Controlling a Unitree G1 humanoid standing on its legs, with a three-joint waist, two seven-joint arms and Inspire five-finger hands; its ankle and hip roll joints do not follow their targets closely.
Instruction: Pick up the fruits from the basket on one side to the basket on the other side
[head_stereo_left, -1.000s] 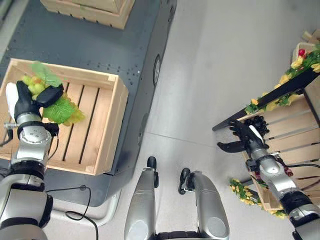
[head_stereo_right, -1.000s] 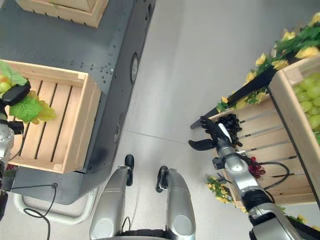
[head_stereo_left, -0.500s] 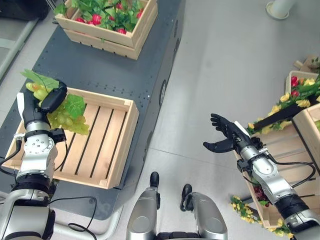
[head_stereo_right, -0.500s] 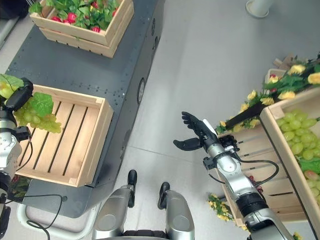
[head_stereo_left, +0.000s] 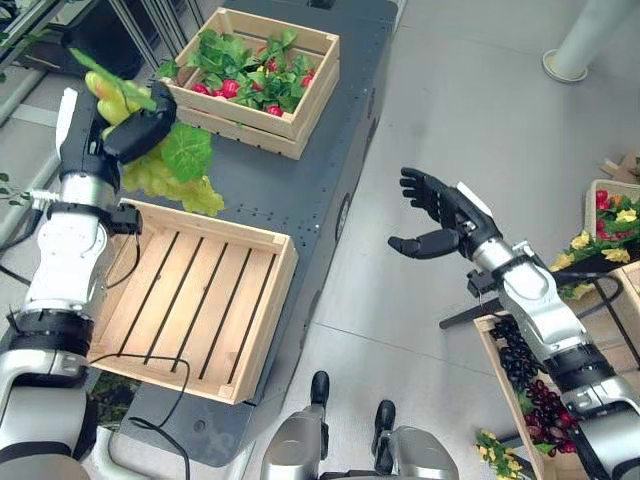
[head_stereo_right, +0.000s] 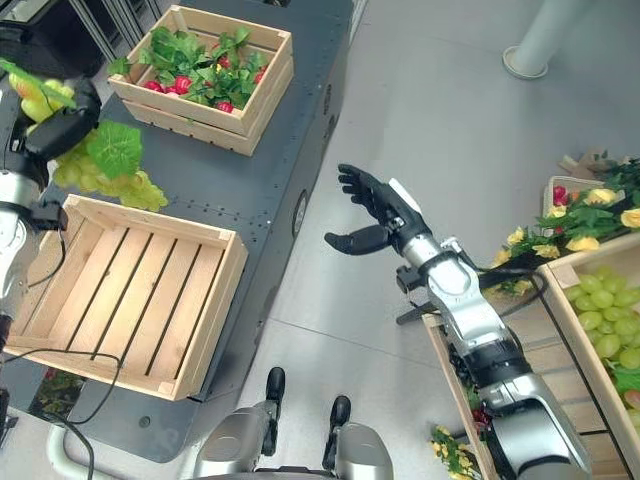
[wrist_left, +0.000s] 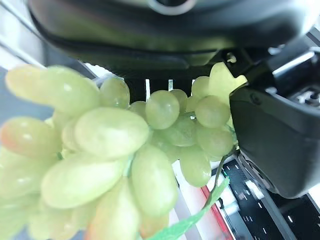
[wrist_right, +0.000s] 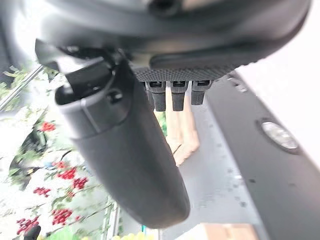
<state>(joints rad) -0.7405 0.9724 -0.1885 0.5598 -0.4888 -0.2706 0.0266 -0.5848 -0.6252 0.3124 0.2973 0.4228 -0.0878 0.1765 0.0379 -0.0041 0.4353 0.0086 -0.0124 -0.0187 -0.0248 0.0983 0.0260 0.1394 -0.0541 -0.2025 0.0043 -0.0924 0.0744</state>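
Observation:
My left hand (head_stereo_left: 112, 135) is shut on a bunch of green grapes with leaves (head_stereo_left: 170, 170), held in the air above the far left corner of an empty wooden slatted crate (head_stereo_left: 190, 295). The grapes (wrist_left: 125, 150) hang close against that hand in the left wrist view. My right hand (head_stereo_left: 440, 215) is open, fingers spread, raised over the grey floor with nothing in it. At the right edge stands a wooden crate with green grapes (head_stereo_right: 610, 320), and a lower crate with dark grapes (head_stereo_left: 525, 370).
A second wooden crate (head_stereo_left: 260, 75) full of green leaves and red radishes sits at the far end of the dark grey platform (head_stereo_left: 290, 190). Yellow flowers and greenery (head_stereo_right: 575, 215) line the right-hand stand. A white pillar base (head_stereo_left: 570, 65) stands far right.
The camera has tilted up, showing more of the far platform. My left hand has lifted the grapes higher above the empty crate. My right hand has come away from the right-hand crates and risen.

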